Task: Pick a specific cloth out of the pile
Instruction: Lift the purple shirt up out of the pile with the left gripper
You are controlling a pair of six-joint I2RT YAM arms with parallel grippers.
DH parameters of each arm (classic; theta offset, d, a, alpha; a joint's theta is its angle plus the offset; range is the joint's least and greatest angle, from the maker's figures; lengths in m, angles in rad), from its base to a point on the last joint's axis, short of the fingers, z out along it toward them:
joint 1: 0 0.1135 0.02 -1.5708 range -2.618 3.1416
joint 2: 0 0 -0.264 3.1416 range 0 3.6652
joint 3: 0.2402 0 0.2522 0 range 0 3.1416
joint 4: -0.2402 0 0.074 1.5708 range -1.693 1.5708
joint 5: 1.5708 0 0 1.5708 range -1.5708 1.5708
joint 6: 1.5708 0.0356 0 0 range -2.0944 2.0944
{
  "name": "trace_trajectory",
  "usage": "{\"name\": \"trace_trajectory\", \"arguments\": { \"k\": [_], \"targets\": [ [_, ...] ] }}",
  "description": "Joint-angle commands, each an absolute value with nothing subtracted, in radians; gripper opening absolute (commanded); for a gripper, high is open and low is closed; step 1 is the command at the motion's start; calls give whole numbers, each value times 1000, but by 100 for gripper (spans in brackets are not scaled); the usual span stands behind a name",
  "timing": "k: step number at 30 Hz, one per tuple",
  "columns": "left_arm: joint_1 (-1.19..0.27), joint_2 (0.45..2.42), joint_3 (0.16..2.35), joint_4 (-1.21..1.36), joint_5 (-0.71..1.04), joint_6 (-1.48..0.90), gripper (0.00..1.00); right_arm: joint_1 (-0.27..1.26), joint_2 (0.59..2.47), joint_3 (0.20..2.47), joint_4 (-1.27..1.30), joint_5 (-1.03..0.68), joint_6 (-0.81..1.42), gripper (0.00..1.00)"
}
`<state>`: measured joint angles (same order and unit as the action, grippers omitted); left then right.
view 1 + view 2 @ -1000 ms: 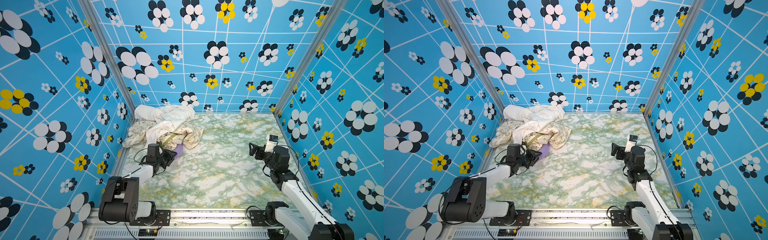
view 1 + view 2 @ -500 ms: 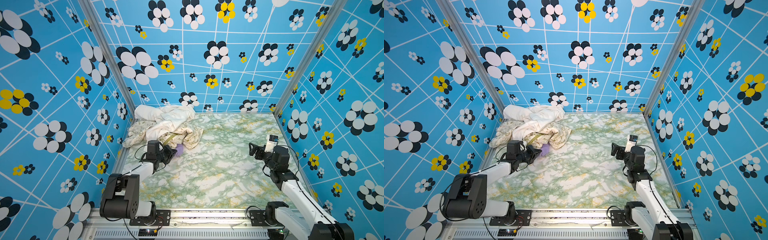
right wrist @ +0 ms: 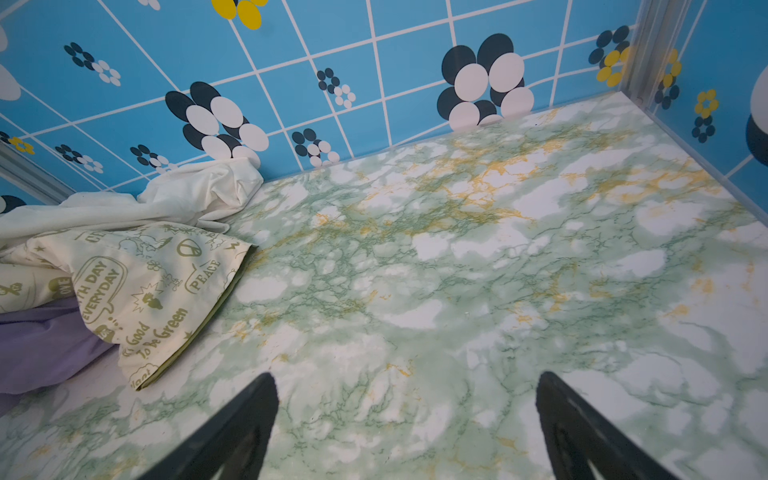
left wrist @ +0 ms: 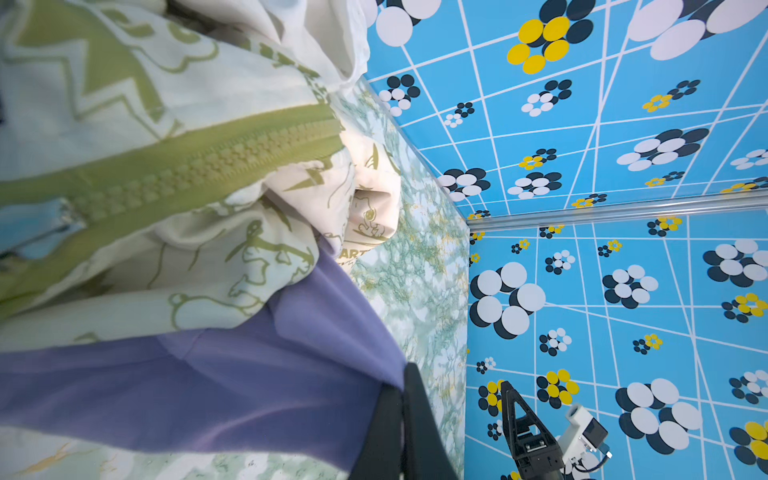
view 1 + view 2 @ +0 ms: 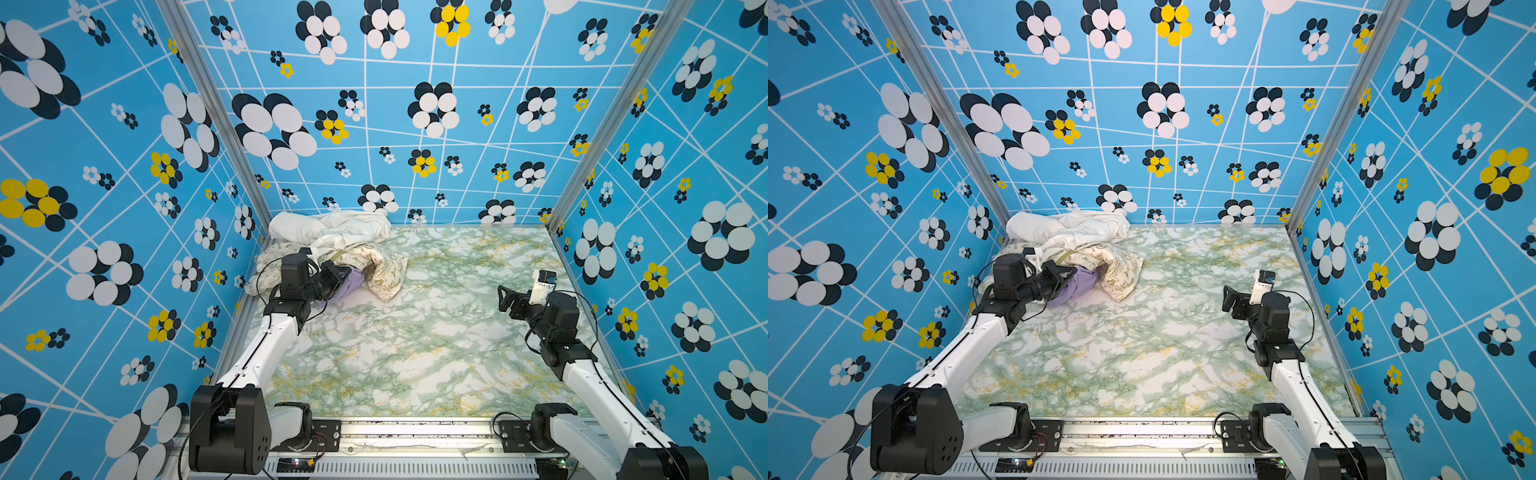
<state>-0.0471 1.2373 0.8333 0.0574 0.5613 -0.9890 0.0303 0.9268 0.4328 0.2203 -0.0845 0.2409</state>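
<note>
- Currently the left gripper (image 5: 343, 276) sits left of centre in both top views, tip buried in the cloth (image 5: 348, 289). Jaws clamped together, lavender fabric pinched in them.
- Left wrist view agrees: two black fingers (image 4: 409, 419) pressed flat against each other at lower centre of the frame, and a corner of the cloth (image 4: 249, 386) runs straight into them.
- The cloth is plain purple and lies on the table (image 5: 415, 353) at the lower edge of the pile (image 5: 332, 237), partly tucked under the printed cream cloth (image 5: 386, 274). Only a small bunch of it shows in the top views.
- The pile is in the upper left corner of the table, against the back wall (image 5: 415, 166). The white cloth (image 5: 328, 226) is on top at the rear; the printed cream cloth spreads below and right of it.
- An olive zipper (image 4: 187, 166) on the printed cream cloth crosses the upper left of the left wrist view, just above the purple.
- The right gripper (image 5: 504, 296) is at right of centre in both top views, well apart from the pile, pointing left.
- In the right wrist view its jaws are spread wide, with bare marble table between the fingers (image 3: 249, 415). The cloth (image 3: 41, 345) shows at the left edge of that frame, under the printed fold.
</note>
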Motion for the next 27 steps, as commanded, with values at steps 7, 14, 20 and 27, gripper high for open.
{"name": "trace_trajectory", "arguments": {
  "k": [7, 14, 20, 27],
  "targets": [
    [-32, 1200, 1028, 3, 629, -934, 0, 35, 917, 408, 242, -83, 242, 99],
    [-28, 1190, 1136, -16, 645, -930, 0, 35, 919, 404, 244, -81, 242, 99],
    [-25, 1166, 1213, -33, 645, -906, 0, 35, 917, 403, 244, -83, 242, 99],
    [-17, 1163, 1353, -81, 636, -845, 0, 35, 915, 410, 239, -84, 244, 99]
  ]
}}
